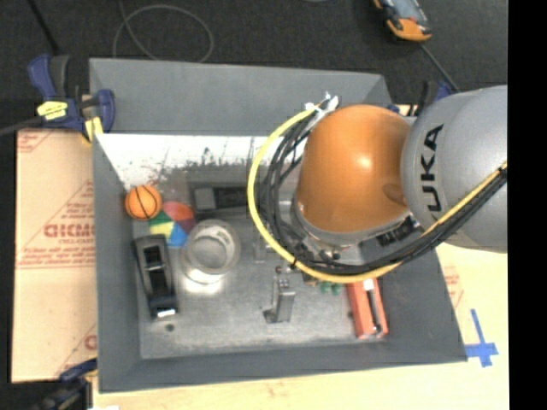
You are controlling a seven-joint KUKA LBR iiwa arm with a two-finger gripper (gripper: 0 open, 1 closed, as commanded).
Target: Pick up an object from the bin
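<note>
Bin pick in progress: the gripper [280, 299] hangs low over bare floor in the middle of the grey bin [256, 336], close to its front edge, at the bottom of the view. Whether the claw is open or shut, or has hold of anything, cannot be told. The nearest objects are an orange-red bar [367, 308] towards the front right corner and a clear cup [209, 250] just left of centre. The arm [453, 178] enters over the right edge, its orange wrist cover [350, 169] and looped cables [265, 178] spanning the bin's right half. Along the left edge lie a black tape dispenser [154, 276], an orange ball [143, 202] and small coloured pieces [175, 220]. A black box [218, 197] sits near the back wall. Open floor runs along the front edge.
</note>
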